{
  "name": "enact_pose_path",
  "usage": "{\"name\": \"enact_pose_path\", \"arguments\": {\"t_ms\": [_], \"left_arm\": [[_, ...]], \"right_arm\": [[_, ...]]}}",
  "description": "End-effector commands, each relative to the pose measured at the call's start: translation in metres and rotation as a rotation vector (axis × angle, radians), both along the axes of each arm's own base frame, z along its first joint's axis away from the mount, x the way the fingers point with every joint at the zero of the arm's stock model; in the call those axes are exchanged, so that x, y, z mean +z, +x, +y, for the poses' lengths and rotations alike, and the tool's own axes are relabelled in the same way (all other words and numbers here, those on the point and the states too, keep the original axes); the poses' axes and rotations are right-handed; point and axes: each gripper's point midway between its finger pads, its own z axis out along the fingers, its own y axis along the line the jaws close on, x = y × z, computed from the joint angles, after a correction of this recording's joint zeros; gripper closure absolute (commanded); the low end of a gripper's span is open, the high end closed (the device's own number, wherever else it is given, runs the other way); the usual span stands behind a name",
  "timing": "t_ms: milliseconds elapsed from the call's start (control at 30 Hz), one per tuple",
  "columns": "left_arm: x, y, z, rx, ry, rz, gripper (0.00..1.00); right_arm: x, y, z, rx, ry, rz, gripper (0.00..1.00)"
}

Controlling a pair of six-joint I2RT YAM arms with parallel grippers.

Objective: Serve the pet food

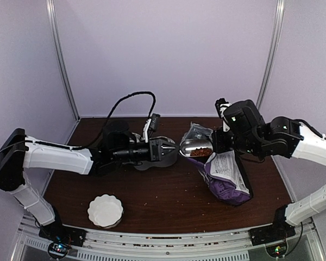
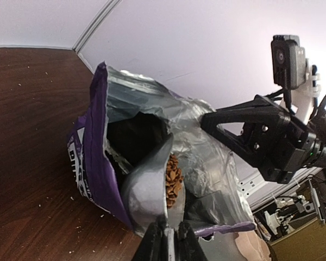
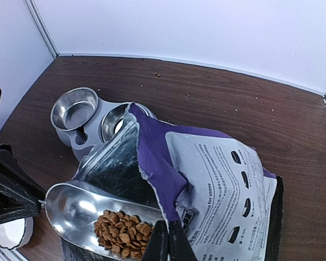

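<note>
The pet food (image 3: 122, 232) is a small heap of reddish-brown kibble lying in a shiny metal scoop (image 3: 76, 209). My left gripper (image 2: 171, 239) is shut on the scoop's handle and holds the scoop (image 1: 194, 145) level at the mouth of the purple-and-white bag (image 1: 225, 176). In the left wrist view the scoop is seen edge-on, with the pet food (image 2: 174, 182) showing along its rim. The bag (image 3: 217, 174) lies on the table with its foil-lined mouth open. My right gripper (image 3: 168, 246) is shut on the bag's purple rim beside the scoop.
A grey feeder with two steel bowls (image 3: 81, 111) stands left of the bag, partly under my left gripper (image 1: 175, 148). A white scalloped dish (image 1: 105, 210) sits near the front left edge. Kibble crumbs dot the brown table (image 1: 168, 196). White walls close in three sides.
</note>
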Motion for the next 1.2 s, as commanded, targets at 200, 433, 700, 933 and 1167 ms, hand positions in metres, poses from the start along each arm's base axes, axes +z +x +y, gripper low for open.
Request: {"name": "enact_pose_path", "arguments": {"t_ms": [200,433,700,933,1167], "left_arm": [[0.040,-0.004,0.024,-0.011,-0.154,-0.025,1.00],[0.042,-0.006,0.026,-0.011,-0.134,-0.047,1.00],[0.062,-0.012,0.034,-0.028,-0.194,-0.014,1.00],[0.070,0.002,0.055,0.045,-0.148,0.026,1.00],[0.053,0.027,0.097,0.164,-0.040,0.081,1.00]], "right_arm": [[0.015,0.002,-0.023,-0.076,0.085,-0.057,1.00],[0.018,0.002,-0.018,-0.051,0.118,-0.063,1.00],[0.020,0.002,-0.020,-0.054,0.138,-0.065,1.00],[0.023,0.002,-0.021,-0.056,0.151,-0.069,1.00],[0.022,0.003,-0.021,-0.057,0.152,-0.067,1.00]]}}
